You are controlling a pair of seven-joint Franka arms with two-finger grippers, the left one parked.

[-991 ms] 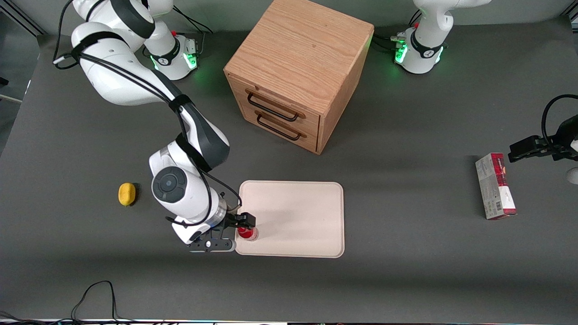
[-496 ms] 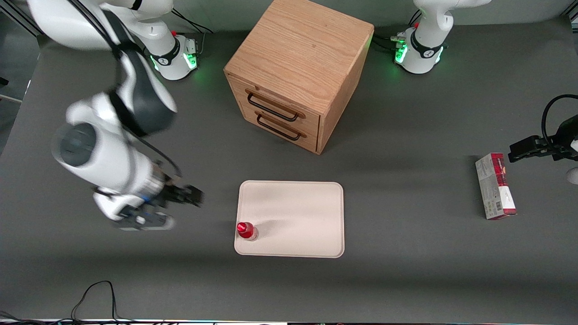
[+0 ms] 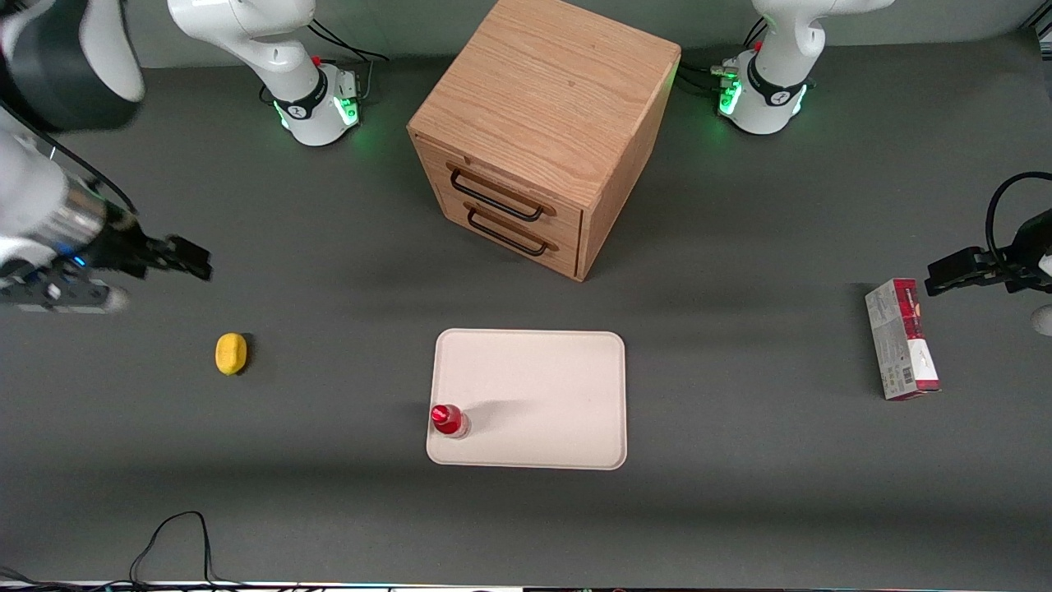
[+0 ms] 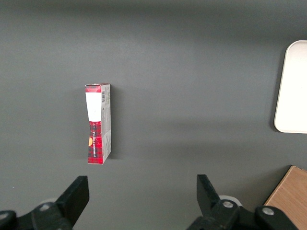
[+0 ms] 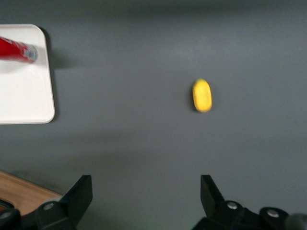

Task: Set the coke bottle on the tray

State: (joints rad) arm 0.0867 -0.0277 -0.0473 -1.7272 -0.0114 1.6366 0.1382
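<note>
On the tray, close to its rim at the working arm's end, the coke bottle is seen upright. The gripper is held well apart, jaws spread and empty. Any knock to the bench could tip the bottle over the rim.

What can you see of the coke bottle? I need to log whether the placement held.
The coke bottle is small, slim and red, with a red cap and a clear base. It stands upright on the tray, in the corner nearest the front camera toward the working arm's end, close to the rim. Only the tray touches it. The gripper is well away, above the table near the working arm's end, jaws open and empty.
</note>
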